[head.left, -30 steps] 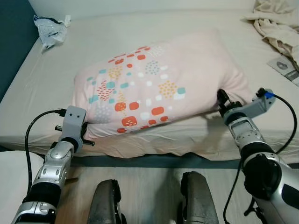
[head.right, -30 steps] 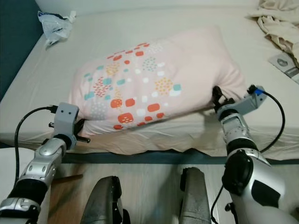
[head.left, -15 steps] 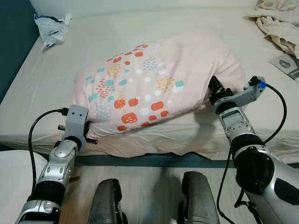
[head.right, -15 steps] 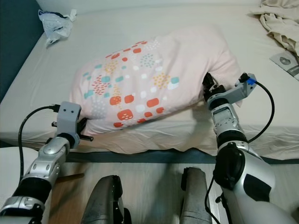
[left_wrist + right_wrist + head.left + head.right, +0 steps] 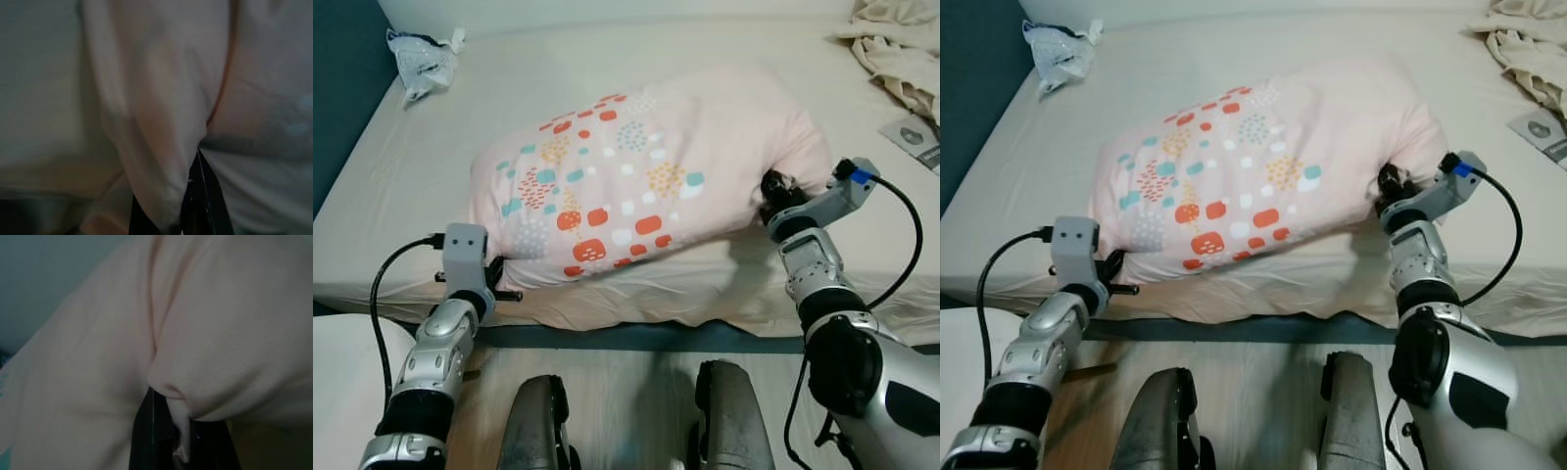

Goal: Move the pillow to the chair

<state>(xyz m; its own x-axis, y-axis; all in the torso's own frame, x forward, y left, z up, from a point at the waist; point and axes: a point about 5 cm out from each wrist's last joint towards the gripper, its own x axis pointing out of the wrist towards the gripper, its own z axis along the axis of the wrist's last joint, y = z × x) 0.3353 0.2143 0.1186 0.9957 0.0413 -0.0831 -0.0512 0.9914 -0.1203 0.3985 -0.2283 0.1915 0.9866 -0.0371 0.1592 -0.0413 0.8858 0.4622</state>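
since a moment ago the right gripper has eased back outward a little, and the pillow is less squeezed. both sets of fingertips are buried in fabric and hard to make out. the left gripper is clamped on a fold at the pillow's near left corner; the right one pinches a fold at its right end. the pillow lies across the bed, near the front edge, with a crumpled plastic bag and rumpled cloth at the far corners.
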